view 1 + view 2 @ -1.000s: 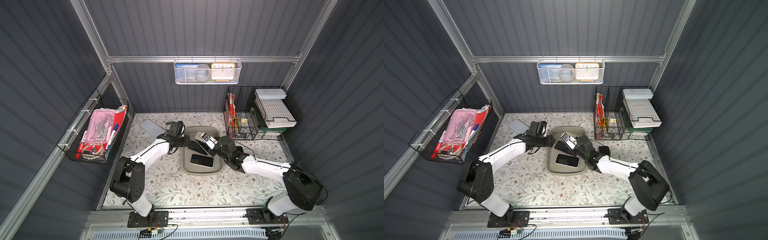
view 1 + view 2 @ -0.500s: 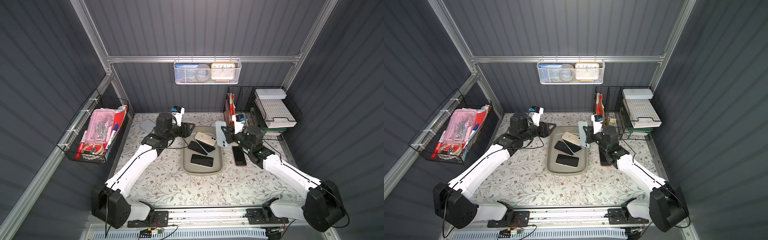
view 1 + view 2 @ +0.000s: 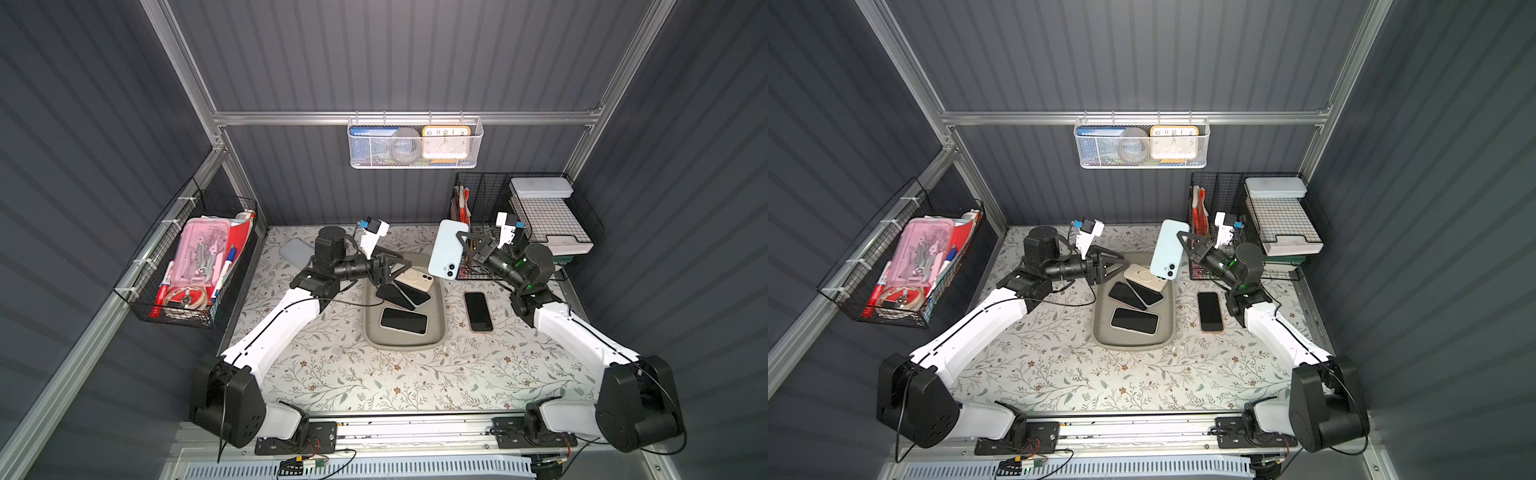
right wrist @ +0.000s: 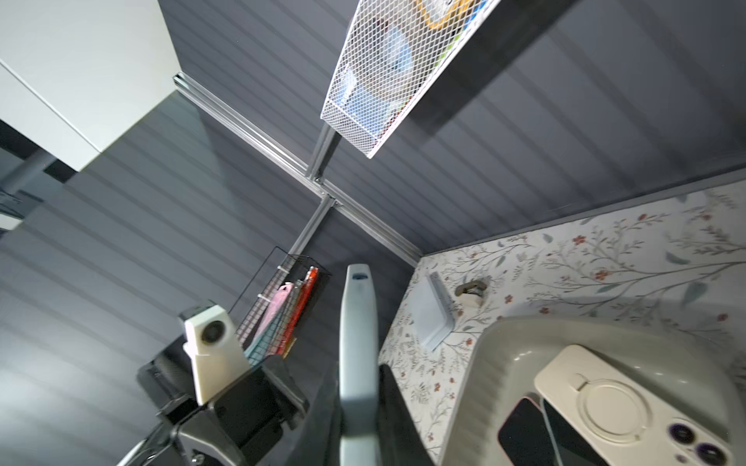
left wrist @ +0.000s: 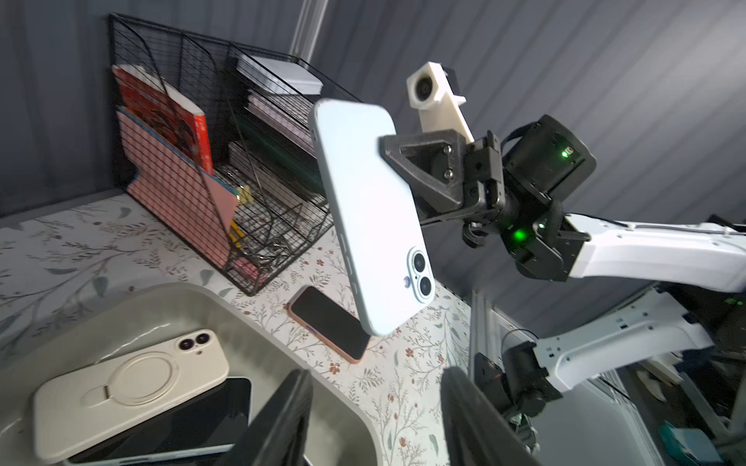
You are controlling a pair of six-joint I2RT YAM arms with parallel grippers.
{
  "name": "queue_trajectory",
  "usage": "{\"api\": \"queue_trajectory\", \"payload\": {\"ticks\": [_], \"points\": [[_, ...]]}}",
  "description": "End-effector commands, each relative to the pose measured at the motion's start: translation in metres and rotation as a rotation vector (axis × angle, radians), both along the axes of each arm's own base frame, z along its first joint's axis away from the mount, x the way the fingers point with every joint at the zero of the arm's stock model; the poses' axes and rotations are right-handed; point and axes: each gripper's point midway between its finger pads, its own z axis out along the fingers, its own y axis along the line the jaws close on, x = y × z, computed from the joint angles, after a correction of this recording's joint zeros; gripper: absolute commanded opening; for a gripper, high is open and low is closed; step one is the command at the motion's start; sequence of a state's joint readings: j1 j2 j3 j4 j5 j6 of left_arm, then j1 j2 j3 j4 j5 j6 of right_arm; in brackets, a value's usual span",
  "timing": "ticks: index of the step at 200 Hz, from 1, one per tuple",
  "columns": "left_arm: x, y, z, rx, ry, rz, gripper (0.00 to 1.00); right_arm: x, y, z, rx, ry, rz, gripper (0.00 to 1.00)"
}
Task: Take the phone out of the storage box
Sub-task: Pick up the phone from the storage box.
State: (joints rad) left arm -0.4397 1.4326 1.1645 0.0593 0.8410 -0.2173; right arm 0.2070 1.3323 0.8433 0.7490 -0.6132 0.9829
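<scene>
**A:** Gripper states?

**B:** Right gripper (image 3: 459, 237) is clamped on the blue phone (image 3: 448, 249). Its pads sit on the front and back faces at a long edge, toward the end away from the lenses. The phone stands on edge with the lens end hanging below the gripper. It is clear of the box (image 3: 405, 341), which lies lower and off toward the left arm. Left gripper (image 3: 401, 272) has its jaws apart and empty, with the cream phone (image 3: 413, 277) just beneath it at the box's far end.

**A:** Handling notes?

**B:** Judged, not measured — a rigid slab of moderate weight with a smooth case and a glass front. It has no give, so the pads cannot bite. The hold is off-centre, so the phone could pivot about the pads or slide if swung. A hold across the faces nearer mid-length would be steadier. It should be set down flat and low, not dropped.

**A:** Change from a second ago?

**B:** Then both grippers were low over the box, close together at a phone. Now the right one is up and back toward its own side with the blue phone, and the left one has drawn back to the box's far corner. Half a second ago looks much like now. A dark phone (image 3: 478, 311) lies on the bench (image 3: 374, 374) below the right gripper — outside the box.
</scene>
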Motion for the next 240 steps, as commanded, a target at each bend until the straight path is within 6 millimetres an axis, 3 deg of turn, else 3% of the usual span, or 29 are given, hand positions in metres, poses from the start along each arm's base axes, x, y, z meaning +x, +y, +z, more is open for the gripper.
{"api": "queue_trajectory", "payload": {"ticks": [1, 26, 84, 135, 183, 240], "points": [[-0.012, -0.007, 0.01, -0.048, 0.02, -0.131, 0.58, -0.019, 0.004, 0.053, 0.117, -0.111, 0.091, 0.0], [-0.019, -0.012, 0.011, -0.094, 0.047, -0.206, 0.66, -0.022, 0.007, 0.057, 0.144, -0.107, 0.126, 0.0], [-0.033, -0.015, 0.031, -0.162, 0.045, -0.288, 0.65, -0.034, 0.015, 0.072, 0.173, -0.132, 0.197, 0.0], [-0.031, -0.029, 0.028, -0.156, 0.075, -0.313, 0.64, -0.042, 0.027, 0.08, 0.154, -0.144, 0.227, 0.0], [-0.034, -0.043, 0.038, -0.161, 0.065, -0.35, 0.56, -0.044, 0.031, 0.076, 0.138, -0.139, 0.231, 0.0], [-0.031, -0.048, 0.036, -0.16, 0.089, -0.357, 0.37, -0.05, 0.035, 0.079, 0.12, -0.156, 0.236, 0.0]]}}
